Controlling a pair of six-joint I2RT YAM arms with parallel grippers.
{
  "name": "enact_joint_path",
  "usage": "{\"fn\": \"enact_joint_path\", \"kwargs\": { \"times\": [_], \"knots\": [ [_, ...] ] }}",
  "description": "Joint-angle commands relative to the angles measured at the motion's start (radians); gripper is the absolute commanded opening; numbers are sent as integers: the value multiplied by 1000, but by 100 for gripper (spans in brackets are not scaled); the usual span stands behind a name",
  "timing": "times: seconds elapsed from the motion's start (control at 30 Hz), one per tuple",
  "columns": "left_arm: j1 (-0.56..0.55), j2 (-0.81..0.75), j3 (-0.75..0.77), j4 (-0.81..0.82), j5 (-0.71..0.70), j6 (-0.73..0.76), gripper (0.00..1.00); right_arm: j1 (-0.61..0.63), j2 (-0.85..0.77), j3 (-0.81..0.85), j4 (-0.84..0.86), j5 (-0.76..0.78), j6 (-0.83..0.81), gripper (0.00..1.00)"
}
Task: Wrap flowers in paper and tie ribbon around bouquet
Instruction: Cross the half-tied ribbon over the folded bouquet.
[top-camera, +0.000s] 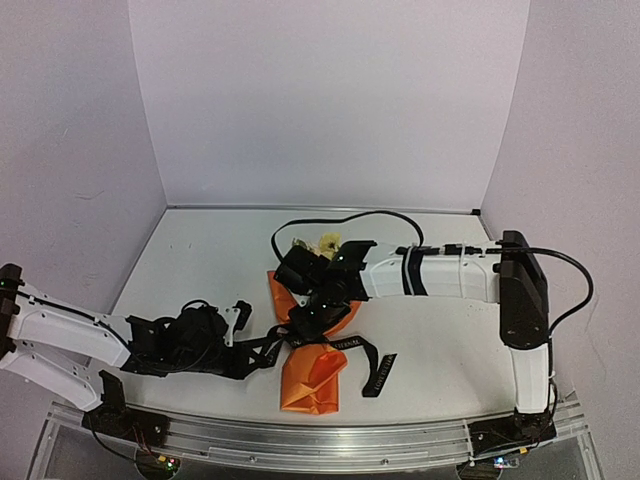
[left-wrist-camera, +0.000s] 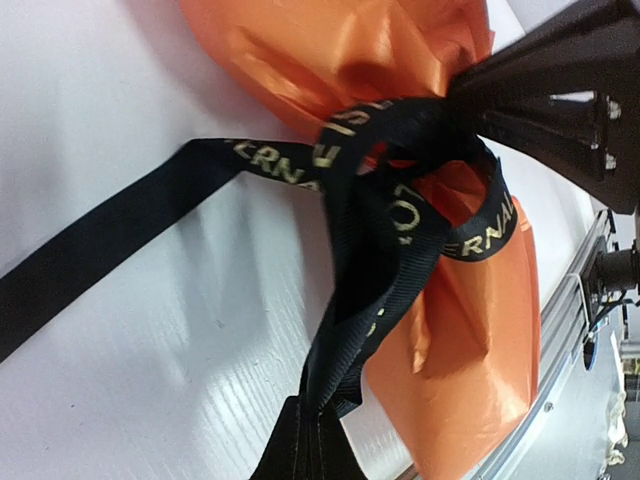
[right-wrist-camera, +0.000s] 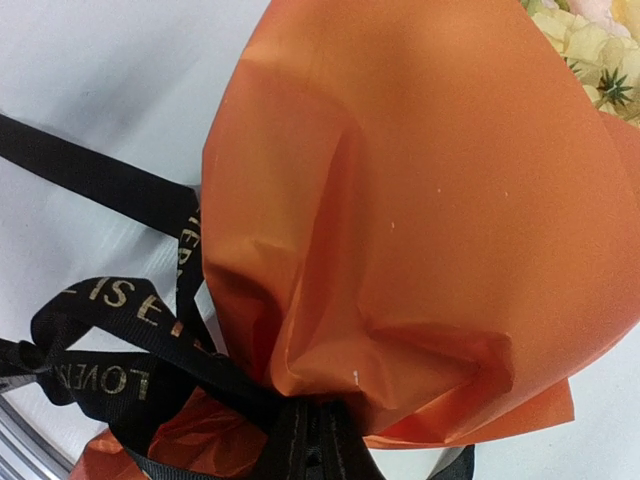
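Only the top view shows both arms. One bouquet (top-camera: 312, 375) lies on the table (top-camera: 200, 260) near centre, its wide end far, between two tools. The right wrist view alone shows the pale flowers (right-wrist-camera: 585, 45) up close. One lettered ribbon (left-wrist-camera: 100, 240) loops the waist of the orange paper (right-wrist-camera: 420, 200). The left tool (left-wrist-camera: 308, 452) is clamped on a ribbon strand. The right tool (right-wrist-camera: 315, 450) pinches the ribbon at the knot.
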Motion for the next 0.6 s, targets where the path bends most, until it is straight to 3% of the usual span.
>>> {"fn": "enact_joint_path", "kwargs": {
  "times": [0.0,0.47,0.57],
  "knots": [
    [-2,-58,-16,6,-54,-41,0,1,-86,-33,10,76,11,8],
    [0,-28,6,2,-54,-26,0,3,-274,-341,314,132,95,3],
    [-1,-28,13,-4,-57,-16,0,2,-275,-345,328,98,85,4]
  ]
}}
